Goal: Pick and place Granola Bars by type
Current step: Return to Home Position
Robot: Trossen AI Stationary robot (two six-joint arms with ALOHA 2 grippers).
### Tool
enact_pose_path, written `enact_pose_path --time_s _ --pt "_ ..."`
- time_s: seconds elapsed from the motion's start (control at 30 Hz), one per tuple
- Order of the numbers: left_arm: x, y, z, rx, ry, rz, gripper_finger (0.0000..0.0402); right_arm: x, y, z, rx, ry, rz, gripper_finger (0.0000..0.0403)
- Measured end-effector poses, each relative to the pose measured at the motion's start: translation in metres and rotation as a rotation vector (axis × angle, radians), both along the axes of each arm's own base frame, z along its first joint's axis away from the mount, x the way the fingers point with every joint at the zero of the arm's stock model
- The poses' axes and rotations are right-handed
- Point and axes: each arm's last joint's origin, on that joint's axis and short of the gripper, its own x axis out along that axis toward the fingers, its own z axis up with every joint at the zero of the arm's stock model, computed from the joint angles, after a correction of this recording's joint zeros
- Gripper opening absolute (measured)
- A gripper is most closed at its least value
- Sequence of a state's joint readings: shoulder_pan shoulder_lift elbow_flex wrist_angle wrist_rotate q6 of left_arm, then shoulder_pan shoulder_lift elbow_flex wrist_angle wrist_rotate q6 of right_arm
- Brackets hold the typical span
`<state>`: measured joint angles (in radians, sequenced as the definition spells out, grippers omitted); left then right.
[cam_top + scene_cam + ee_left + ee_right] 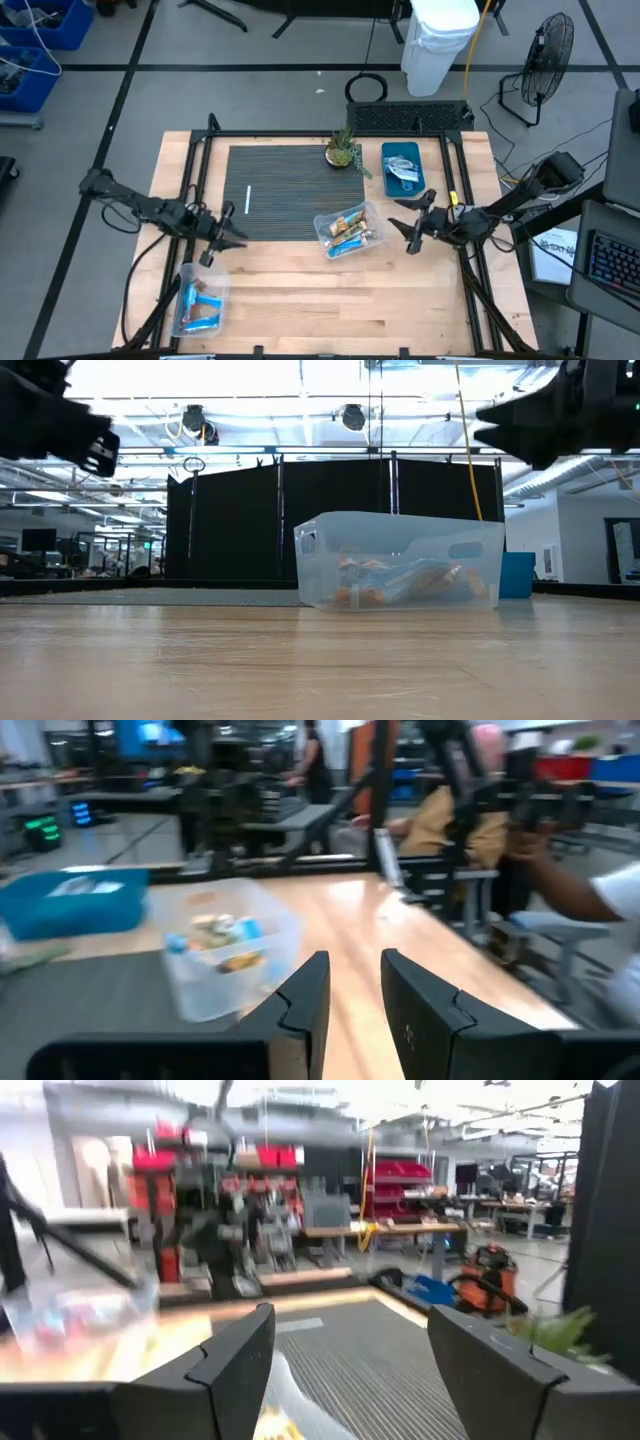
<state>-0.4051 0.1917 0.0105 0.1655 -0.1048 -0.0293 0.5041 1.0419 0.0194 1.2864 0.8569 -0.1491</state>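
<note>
Both arms hang above the bench (300, 320), apart from the bins, which I judge suits parking them. The left end effector (222, 230) is parted only narrowly and the right end effector (412, 228) is spread wide; neither grips anything. The Granola Bars (348, 232) lie partly sorted: orange-red and blue in the middle clear bin (320, 226), silvery in the blue bin (384, 150), blue in the near clear bin (205, 275). The low view shows part of the blue bin and the middle bin, its wrappers too smeared to read.
</note>
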Motion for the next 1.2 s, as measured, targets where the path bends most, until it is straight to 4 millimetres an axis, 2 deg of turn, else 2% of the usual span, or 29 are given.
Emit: enact_pose_path --time_s 0.37,0.6,0.93,1.2 --pt "0.000 0.024 -0.004 -0.025 0.037 0.094 0.0099 -0.008 0.002 0.002 -0.039 0.047 0.260 0.0253" --pt "0.000 0.033 -0.002 -0.050 0.025 0.085 0.0099 -0.020 -0.005 0.005 -0.019 0.064 0.271 0.0252" --pt "0.000 0.041 -0.001 -0.041 0.013 0.092 0.0099 -0.038 -0.013 0.011 -0.007 0.027 0.332 0.0217" --pt "-0.001 0.049 0.000 -0.051 0.007 0.105 0.0099 -0.044 -0.017 -0.007 0.014 0.210 0.360 0.0202"
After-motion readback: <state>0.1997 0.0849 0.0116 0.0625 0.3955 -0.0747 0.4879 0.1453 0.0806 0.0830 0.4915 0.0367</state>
